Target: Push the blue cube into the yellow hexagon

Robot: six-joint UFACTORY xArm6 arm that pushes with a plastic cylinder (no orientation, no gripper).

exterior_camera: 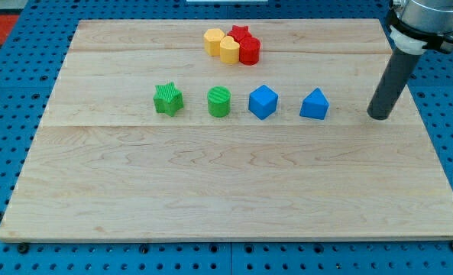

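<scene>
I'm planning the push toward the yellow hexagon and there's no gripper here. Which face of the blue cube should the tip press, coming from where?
Press the blue cube on its lower-right side, coming from the view's bottom right. The yellow hexagon lies up-left of it. My tip is right of the blue triangle, so it probably must pass below that.

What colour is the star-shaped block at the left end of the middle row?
Green star; the camera view, the only one, shows it clearly.
</scene>
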